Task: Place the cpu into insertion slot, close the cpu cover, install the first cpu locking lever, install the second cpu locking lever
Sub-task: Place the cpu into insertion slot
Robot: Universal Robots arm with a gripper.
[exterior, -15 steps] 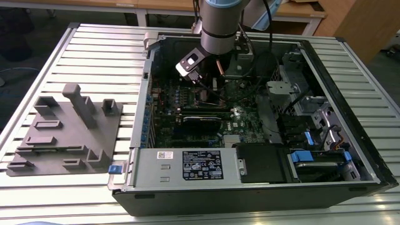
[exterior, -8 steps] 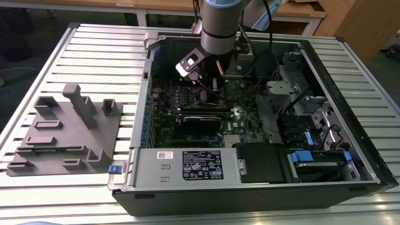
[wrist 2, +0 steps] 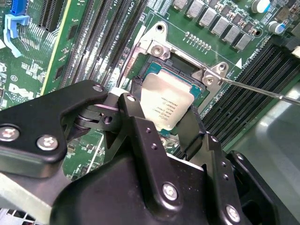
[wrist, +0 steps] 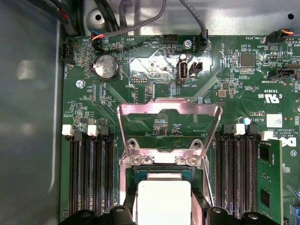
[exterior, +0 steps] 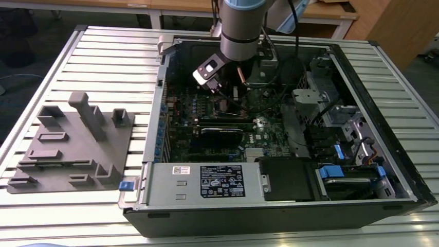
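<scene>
Hand (wrist 2: 165, 115) is gripping the cpu (wrist 2: 166, 98) just over the insertion slot (wrist 2: 180, 65), cpu cover (wrist: 168, 104) flipped open; grey rack (exterior: 69, 149) at the case's (exterior: 205, 221) 9 o'clock.

Occlusion note
Insertion slot (wrist 2: 182, 69) mostly hidden under cpu (wrist 2: 166, 105); one cpu edge cut off in first wrist view.

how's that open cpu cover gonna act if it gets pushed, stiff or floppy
The cpu cover looks like thin sheet metal, so probably stiff and light. It stands open on a screwed hinge edge, so a push would likely swing it, not bend it. Its narrow rails around the cut-out might flex.
</scene>
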